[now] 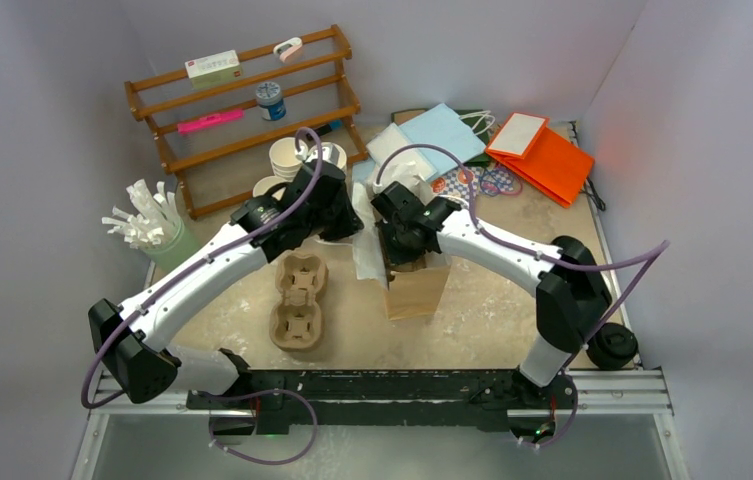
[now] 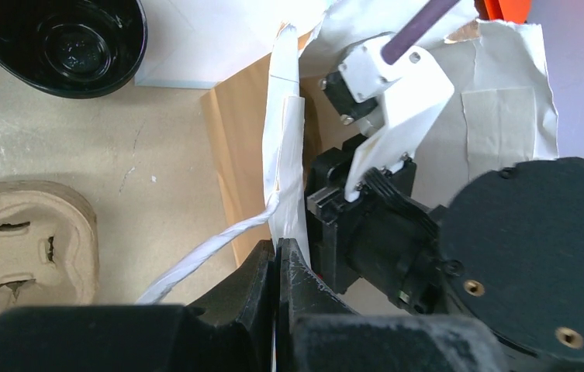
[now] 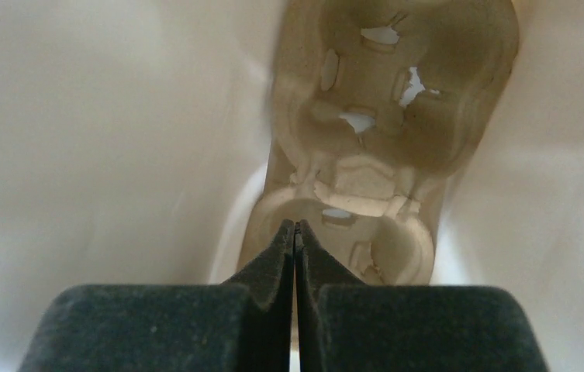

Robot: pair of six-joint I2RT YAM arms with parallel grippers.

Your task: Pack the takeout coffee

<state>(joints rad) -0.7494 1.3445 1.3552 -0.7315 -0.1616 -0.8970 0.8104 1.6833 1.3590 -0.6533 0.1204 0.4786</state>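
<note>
The step in hand looks like seating a pulp tray (image 3: 381, 116) in the bottom of the bag (image 1: 420, 290) so that cups can stand in it. The left gripper (image 2: 277, 244) is closed on the bag's white left rim, just beside the twisted handle (image 2: 203, 252), and holds the mouth open. The right gripper (image 3: 295, 226) is deep inside the bag with its jaws pressed together, apparently on the tray's near rim, though the contact itself is hard to make out.

To do this well, the left arm should pull the rim outward and hold it steady. The right should lower the tray until it lies flat, let go only then, and lift straight up without touching the bag's walls.

The cups (image 1: 285, 157) stand outside the bag, beyond its far left corner and partly behind the left arm. No lids show on them, and none is visible in the bag. A second tray (image 1: 297, 300) lies left of the bag.
</note>
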